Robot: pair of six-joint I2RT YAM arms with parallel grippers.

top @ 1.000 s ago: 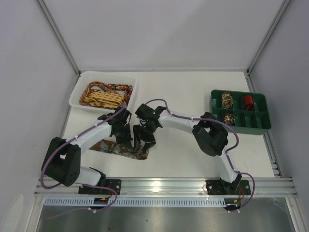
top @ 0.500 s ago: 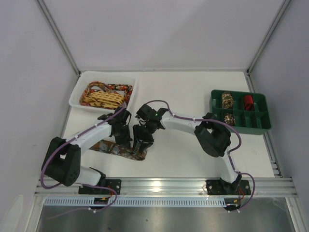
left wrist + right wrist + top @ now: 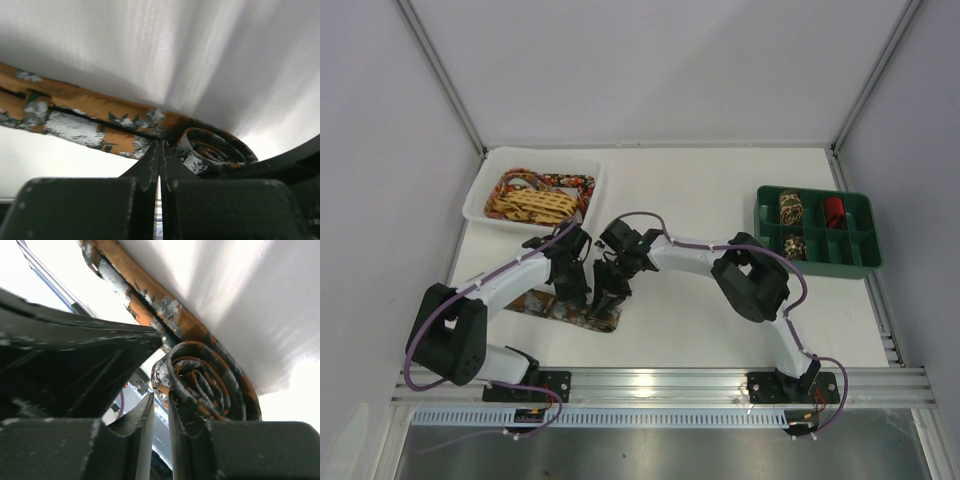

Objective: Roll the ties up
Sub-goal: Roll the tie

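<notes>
Mottled orange-brown fabric tie point(image 3: 100, 107), 3 o'clock end wound in a tight spiral; right gripper point(image 3: 161, 405) pinches the spiral's edge, left gripper point(image 3: 159, 150) pressed together beside.

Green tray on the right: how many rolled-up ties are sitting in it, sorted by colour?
Mottled brown rolls: 2 (back mottled roll, front mottled roll)
Red rolls: 1 (red roll)
Total: 3 rolled ties in the green tray
</notes>
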